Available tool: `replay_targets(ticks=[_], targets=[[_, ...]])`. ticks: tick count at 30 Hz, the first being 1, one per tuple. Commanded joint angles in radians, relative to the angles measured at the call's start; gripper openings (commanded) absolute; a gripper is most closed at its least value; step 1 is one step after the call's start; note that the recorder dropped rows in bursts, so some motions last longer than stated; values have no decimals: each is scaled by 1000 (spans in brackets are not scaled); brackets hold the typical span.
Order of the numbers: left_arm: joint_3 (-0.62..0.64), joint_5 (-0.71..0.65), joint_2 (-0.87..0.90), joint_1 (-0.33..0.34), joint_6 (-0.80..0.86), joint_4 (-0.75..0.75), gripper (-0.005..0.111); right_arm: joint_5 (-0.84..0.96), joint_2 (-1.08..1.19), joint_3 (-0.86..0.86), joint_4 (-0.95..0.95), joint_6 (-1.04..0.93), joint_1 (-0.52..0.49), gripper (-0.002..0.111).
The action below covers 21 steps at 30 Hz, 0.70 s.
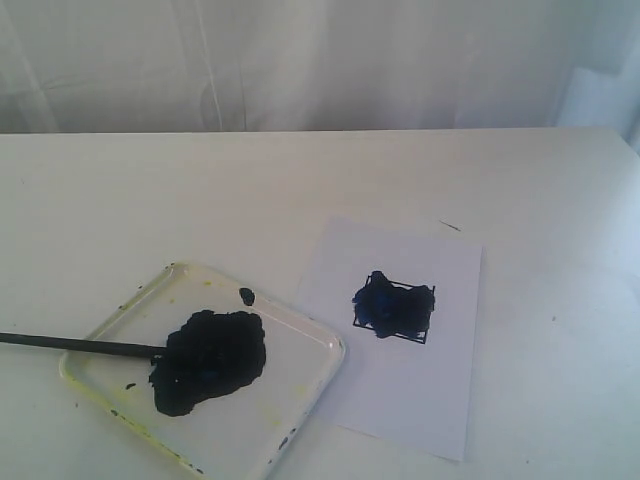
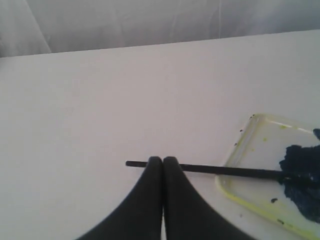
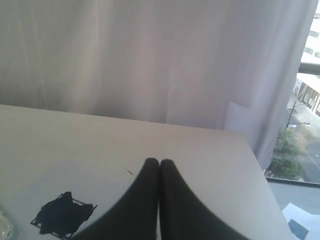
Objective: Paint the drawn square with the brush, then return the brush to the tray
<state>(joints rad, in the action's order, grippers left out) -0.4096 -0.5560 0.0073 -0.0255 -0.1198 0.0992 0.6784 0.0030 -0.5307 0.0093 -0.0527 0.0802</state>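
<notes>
1 brush (image 1: 80,345) lies with its dark tip in the black paint blob (image 1: 208,360) of the tray (image 1: 290,385). Its thin handle crosses the tray's rim and runs out over the table (image 1: 300,180) toward my left fingers. Seen from my left wrist, the handle passes right at the tips of my left gripper (image 2: 162,160), and its free end shows on their far side. I cannot tell whether my tips touch it. My 2 left fingers are nearly closed, with only a tiny gap between them. The tray sits on the side of those fingers that faces my right arm. Its rim is stained yellow-green, and a few dark flecks mark its white floor.

The drawn square (image 1: 395,308) is on a white paper sheet (image 1: 420,390) just beside the tray, on the tray's side away from my left fingers. Its inside is mostly daubed blue-black, and the paint spills over the outline in places. From my right wrist the square lies near my right gripper (image 3: 159,162), on the side toward my left arm. My 2 right fingers are closed tight against each other and hold nothing. Beyond them hangs a pale curtain (image 3: 150,60), and past its edge a window (image 3: 305,100) shows a street and greenery.
</notes>
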Motion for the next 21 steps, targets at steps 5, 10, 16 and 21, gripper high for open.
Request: replay_targets(ticks=[5,10,16,21], targets=[[235,395,-7,1,-27,-53,0,-456,-3,294,-9,6,-2,0],[394,519,-7,1,0,-53,0,-531,-3,424,-9,-5,-2,0],[410,473,-7,1,76,-38,0,-596,-3,531,-9,-40,-2,0],[410,475,-7,1,69,-38,0,-491,-3,531,-9,-66,-2,0]])
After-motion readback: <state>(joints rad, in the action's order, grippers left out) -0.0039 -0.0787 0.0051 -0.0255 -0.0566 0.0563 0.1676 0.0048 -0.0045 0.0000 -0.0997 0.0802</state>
